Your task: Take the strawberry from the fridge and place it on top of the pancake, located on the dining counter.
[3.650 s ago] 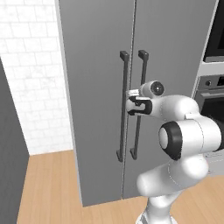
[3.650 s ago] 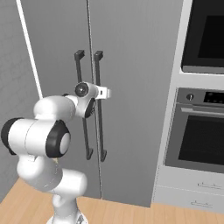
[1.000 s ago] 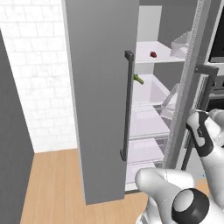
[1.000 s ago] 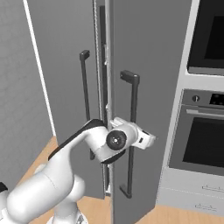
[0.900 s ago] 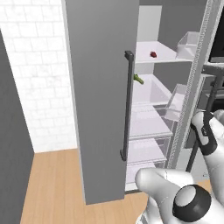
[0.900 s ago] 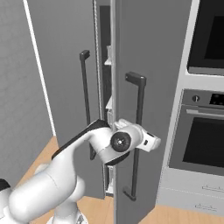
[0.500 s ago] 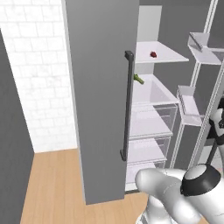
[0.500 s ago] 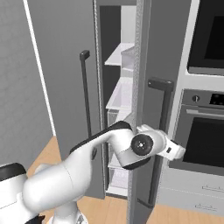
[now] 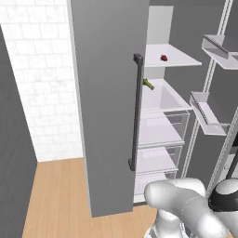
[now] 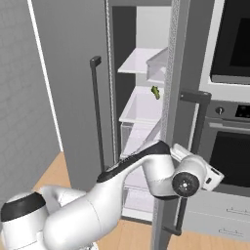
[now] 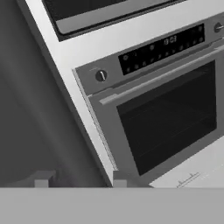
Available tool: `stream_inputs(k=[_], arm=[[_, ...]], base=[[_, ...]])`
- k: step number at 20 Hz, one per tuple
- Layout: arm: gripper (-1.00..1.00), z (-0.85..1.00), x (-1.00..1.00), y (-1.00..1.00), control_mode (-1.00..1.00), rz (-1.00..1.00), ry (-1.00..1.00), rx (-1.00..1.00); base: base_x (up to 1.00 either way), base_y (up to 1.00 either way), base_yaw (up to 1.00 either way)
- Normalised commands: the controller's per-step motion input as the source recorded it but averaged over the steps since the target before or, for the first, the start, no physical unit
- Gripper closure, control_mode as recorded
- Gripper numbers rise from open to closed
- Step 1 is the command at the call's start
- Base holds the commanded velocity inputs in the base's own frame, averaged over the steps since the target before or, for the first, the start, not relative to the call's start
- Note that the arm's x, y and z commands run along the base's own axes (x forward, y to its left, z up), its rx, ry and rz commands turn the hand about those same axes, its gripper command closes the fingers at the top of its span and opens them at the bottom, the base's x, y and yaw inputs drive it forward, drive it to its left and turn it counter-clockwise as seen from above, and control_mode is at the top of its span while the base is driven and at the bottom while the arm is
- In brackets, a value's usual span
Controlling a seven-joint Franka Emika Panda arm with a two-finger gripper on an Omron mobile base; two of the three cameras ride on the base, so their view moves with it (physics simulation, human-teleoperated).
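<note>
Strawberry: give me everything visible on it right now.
The strawberry is a tiny dark-red berry; its top is too small to make out. It lies alone on the upper white shelf of the open fridge, toward the shelf's middle, above the shelf holding a slim green vegetable. Nothing but the shelf touches it.

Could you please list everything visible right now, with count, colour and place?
fridge: one, grey, left door shut, right door swung open, white shelves inside
strawberry: one, red, on the upper white shelf
green vegetable: one, on the shelf below the strawberry
wall oven: one, black-fronted with a knob, right of the fridge
brick wall: white, left of the fridge
floor: light wood
gripper: one, light grey tips apart, nothing between them, facing the oven
</note>
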Motion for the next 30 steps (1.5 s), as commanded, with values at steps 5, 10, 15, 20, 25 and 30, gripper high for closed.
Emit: stream_inputs(k=[5, 10, 15, 20, 25, 30], arm=[[1.0, 0.83, -1.0, -0.63, -1.0, 0.0, -0.38, 0.15], [1.0, 0.7, -1.0, -0.36, -1.0, -0.02, -0.21, 0.16], [1.0, 0.22, -1.0, 1.0, -1.0, -0.04, -0.32, 0.0], [1.0, 0.07, -0.73, 1.0, -1.0, -0.07, -0.25, -0.01], [1.0, 0.41, -0.16, 1.0, -1.0, 0.0, -0.08, -0.28], [1.0, 0.53, 0.0, 1.0, -1.0, 0.0, 0.0, -0.31]], base=[[0.0, 0.0, 0.0], [0.0, 0.0, 0.0], [0.0, 0.0, 0.0], [0.0, 0.0, 0.0], [0.0, 0.0, 0.0], [0.0, 0.0, 0.0]])
